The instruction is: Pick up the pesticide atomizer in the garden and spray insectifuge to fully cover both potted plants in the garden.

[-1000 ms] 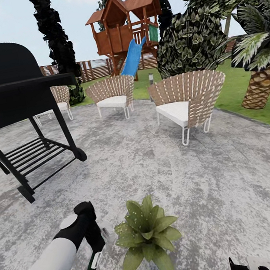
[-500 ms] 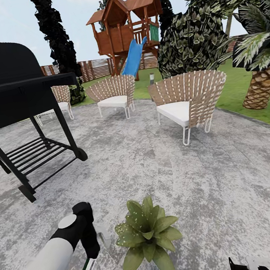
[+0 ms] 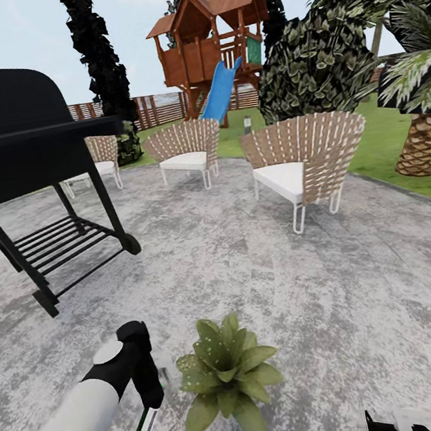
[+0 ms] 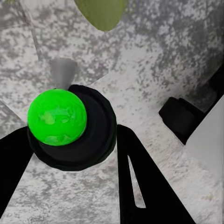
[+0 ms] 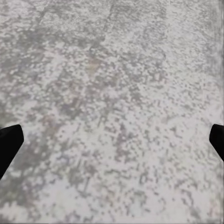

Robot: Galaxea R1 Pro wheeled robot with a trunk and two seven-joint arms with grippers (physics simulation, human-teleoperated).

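Your head camera has shifted since a second ago, so the whole patio scene sits a little differently, while your left hand [image 3: 147,388] still hangs just beside the potted plant [image 3: 229,378] with the pesticide atomizer [image 3: 145,429] clamped in it. You see the bottle slanting down toward the grey patio [image 3: 325,281], its dark green body below the black fingers, close to the plant's outer leaves but apart from them. From your left wrist, the atomizer [image 4: 63,123] sits between the dark fingers, a bright green round end facing the lens and a pale nozzle pointing toward a leaf. Your right hand [image 5: 112,137] hovers wide open over bare paving, holding nothing. Behind the plant stand a black grill [image 3: 13,137] and wicker chairs [image 3: 304,158].
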